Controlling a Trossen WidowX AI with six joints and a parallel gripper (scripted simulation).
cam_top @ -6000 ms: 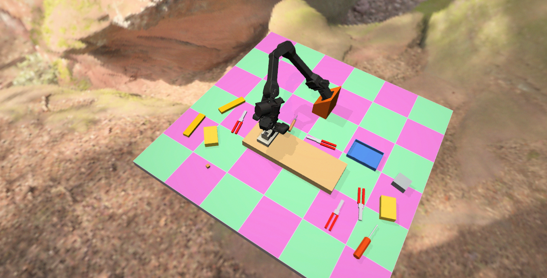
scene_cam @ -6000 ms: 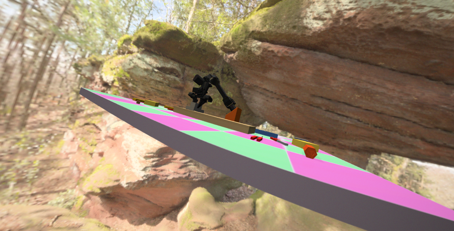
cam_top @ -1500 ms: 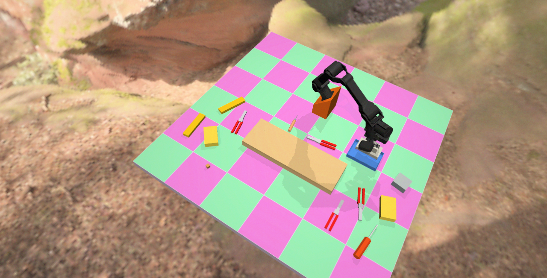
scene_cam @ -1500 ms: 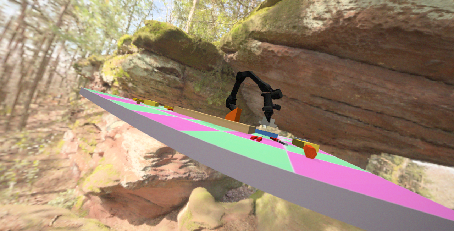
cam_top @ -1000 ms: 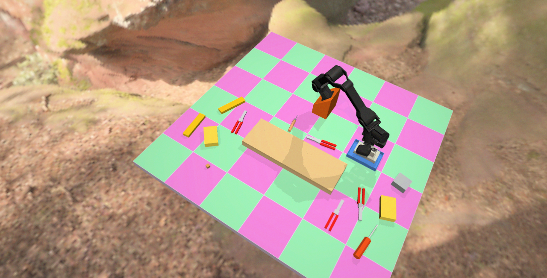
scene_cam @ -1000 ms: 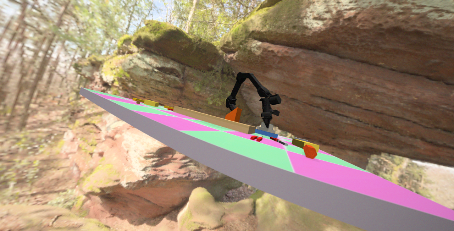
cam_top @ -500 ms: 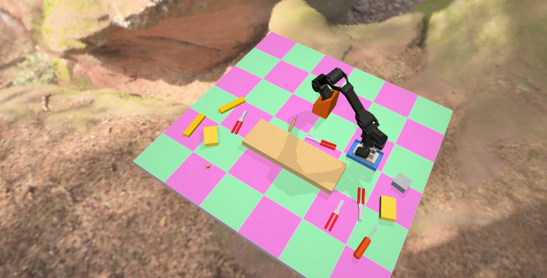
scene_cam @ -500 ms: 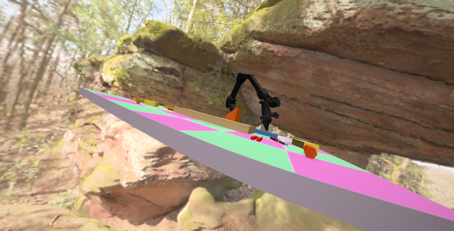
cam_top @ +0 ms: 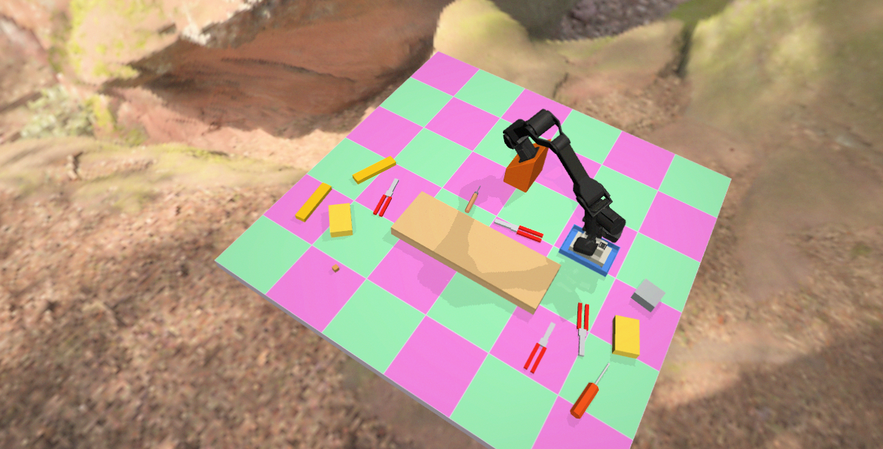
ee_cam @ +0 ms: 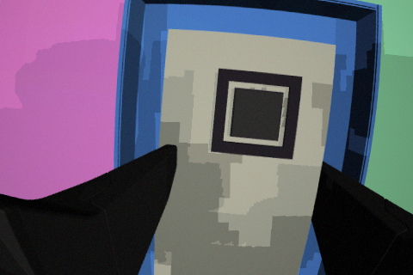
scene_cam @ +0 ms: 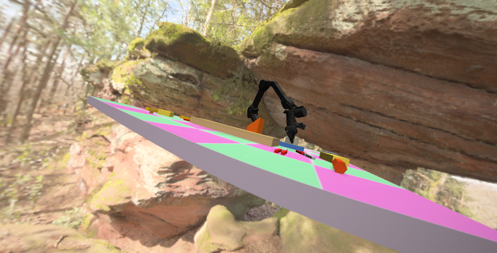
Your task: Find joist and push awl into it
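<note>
- near end of the flat grey rectangular stud finder (ee_cam: 247, 184) is cut off in the wrist view.
- it lies inside the shallow blue tray (ee_cam: 247, 6), between the black claw (ee_cam: 243, 201) fingers, released.

Arm (cam_top: 570, 165) arched over and down, hand (ee_cam: 243, 184) pointing straight down, fingers parted, gripping nothing.

All-black arm (cam_top: 570, 162), slim boxy links, rounded joint housings; tool (ee_cam: 241, 201) has two black, wedge-shaped, pointed fingers.
</note>
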